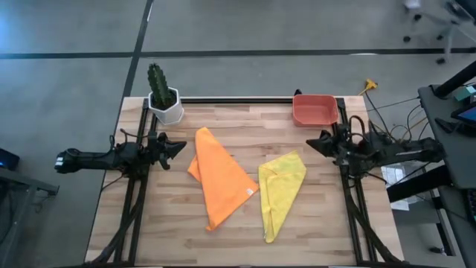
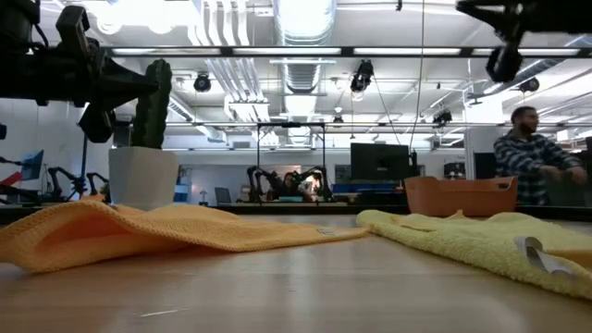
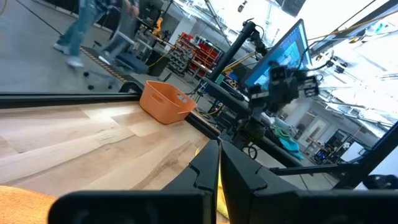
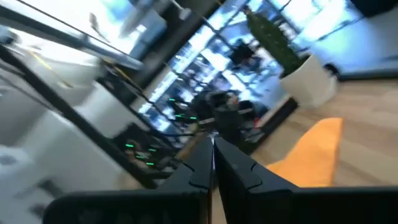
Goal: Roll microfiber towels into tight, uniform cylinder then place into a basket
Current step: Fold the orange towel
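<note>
The orange towel (image 1: 219,177) lies spread flat on the wooden table, left of centre; it also shows in the low view (image 2: 157,231). The yellow towel (image 1: 280,190) lies flat to its right, also in the low view (image 2: 481,240). The salmon-red basket (image 1: 314,110) stands at the far right of the table. My left gripper (image 1: 181,146) is shut, held above the table's left side, left of the orange towel. My right gripper (image 1: 309,143) is shut, held above the table's right side, just near of the basket. Both touch nothing.
A white faceted pot with a green cactus (image 1: 163,100) stands at the far left corner. Black rails (image 1: 134,201) run along both table sides. A person (image 2: 532,153) shows in the room beyond the table. Bare wood lies in front of the towels.
</note>
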`<action>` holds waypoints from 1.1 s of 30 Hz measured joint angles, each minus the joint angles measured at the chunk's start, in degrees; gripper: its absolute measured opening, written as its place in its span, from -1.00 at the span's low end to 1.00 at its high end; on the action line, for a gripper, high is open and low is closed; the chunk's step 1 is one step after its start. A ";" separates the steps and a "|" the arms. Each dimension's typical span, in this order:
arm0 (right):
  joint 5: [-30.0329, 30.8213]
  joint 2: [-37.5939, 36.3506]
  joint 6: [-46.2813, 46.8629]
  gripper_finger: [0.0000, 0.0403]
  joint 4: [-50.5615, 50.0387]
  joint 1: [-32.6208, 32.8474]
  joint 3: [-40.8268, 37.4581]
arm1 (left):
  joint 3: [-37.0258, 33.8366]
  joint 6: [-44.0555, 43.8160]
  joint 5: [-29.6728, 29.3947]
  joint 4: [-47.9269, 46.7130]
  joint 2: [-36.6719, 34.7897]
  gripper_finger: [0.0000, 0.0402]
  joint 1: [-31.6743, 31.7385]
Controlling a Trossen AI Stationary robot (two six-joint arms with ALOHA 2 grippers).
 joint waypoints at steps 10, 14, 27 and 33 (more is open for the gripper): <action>8.62 26.92 -10.95 -0.95 -3.35 -0.38 23.56 | 1.04 -3.93 -3.91 32.32 1.33 -1.00 0.02; 8.62 33.05 -9.58 -0.95 -2.83 -1.10 32.26 | 9.28 3.06 -3.69 27.87 4.49 -1.00 0.02; 8.42 45.01 -12.74 -0.95 -15.64 -2.47 55.74 | 47.04 31.31 -8.91 3.38 34.51 -1.00 0.03; 8.45 45.71 -28.52 -0.95 -21.54 -2.95 64.83 | 56.15 32.01 -9.17 3.65 45.61 -1.00 0.02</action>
